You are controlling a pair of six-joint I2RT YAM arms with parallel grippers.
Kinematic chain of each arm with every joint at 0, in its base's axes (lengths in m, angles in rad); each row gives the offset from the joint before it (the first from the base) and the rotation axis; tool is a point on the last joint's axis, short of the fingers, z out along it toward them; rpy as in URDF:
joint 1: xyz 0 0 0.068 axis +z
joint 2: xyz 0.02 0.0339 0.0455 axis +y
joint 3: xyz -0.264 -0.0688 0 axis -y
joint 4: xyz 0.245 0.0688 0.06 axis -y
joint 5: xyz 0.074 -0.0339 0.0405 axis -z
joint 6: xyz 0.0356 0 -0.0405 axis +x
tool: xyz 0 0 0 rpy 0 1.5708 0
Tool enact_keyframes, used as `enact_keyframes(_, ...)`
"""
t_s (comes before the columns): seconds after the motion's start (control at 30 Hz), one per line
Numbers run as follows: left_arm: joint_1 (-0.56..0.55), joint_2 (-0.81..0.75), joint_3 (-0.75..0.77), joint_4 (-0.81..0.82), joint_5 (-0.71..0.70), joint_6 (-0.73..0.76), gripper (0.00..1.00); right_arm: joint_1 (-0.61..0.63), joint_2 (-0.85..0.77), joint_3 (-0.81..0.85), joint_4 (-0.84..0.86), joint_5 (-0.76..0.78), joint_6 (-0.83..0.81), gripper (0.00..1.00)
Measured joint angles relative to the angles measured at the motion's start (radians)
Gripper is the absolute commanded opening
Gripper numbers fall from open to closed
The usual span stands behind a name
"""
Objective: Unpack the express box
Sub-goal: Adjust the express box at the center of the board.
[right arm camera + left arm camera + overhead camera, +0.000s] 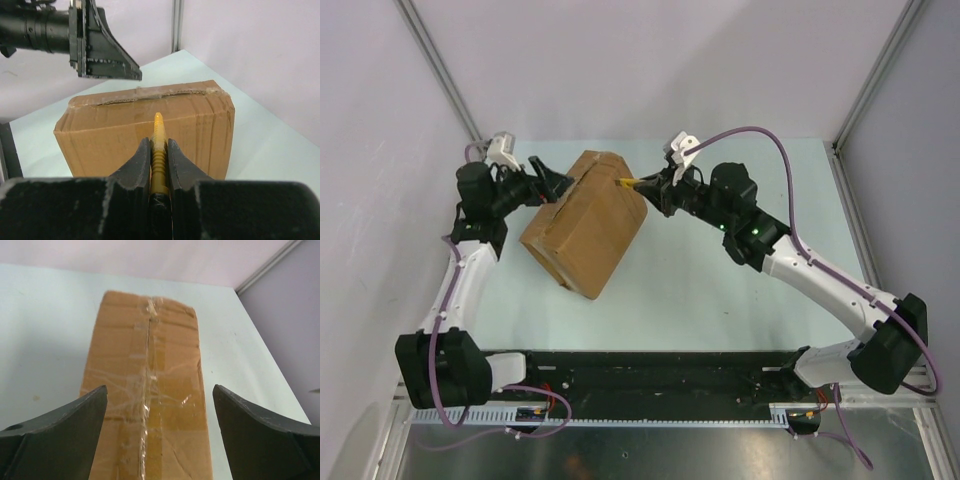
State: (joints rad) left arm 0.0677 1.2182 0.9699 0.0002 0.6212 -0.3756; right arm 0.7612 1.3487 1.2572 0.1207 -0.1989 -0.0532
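Left arm: rises from its base along the table's left side, and the forearm is turned inward toward the express box [582, 225]. The left gripper [548, 186] is spread wide and empty. It hangs just above the box's taped top seam [149, 365]; contact cannot be confirmed.

Right arm: reaches diagonally from the right base across the table, wrist level. The right gripper [159, 142] is clamped tight on a yellow knife [158, 135]. The knife's tip points at the box's side face just below the top edge; whether it touches cannot be told.

The box lies skewed at the table's far left centre, between the two grippers, flaps closed.

Surface: pale green table [720, 290]. Surroundings: plain light walls [650, 60] with metal frame posts [438, 65].
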Motion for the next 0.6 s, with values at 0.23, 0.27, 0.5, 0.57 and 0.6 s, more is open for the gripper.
enact_keyframes(0.23,0.013,0.014,0.043,-0.053,-0.193,-0.035,1.0,0.008,0.032,0.0,0.0,0.01,0.002,0.0)
enact_keyframes(0.27,0.016,0.014,0.039,-0.068,-0.231,-0.042,1.0,0.008,0.032,0.0,-0.003,0.01,0.002,0.0)
enact_keyframes(0.5,0.055,-0.003,-0.046,-0.119,-0.295,-0.071,0.92,0.013,0.032,0.0,-0.025,0.008,0.001,0.0)
enact_keyframes(0.57,0.071,-0.045,-0.11,-0.124,-0.272,-0.085,0.91,0.014,0.032,0.0,-0.031,0.007,0.001,0.0)
enact_keyframes(0.6,0.09,-0.068,-0.137,-0.133,-0.259,-0.094,0.91,0.016,0.031,0.0,-0.034,0.006,0.001,0.0)
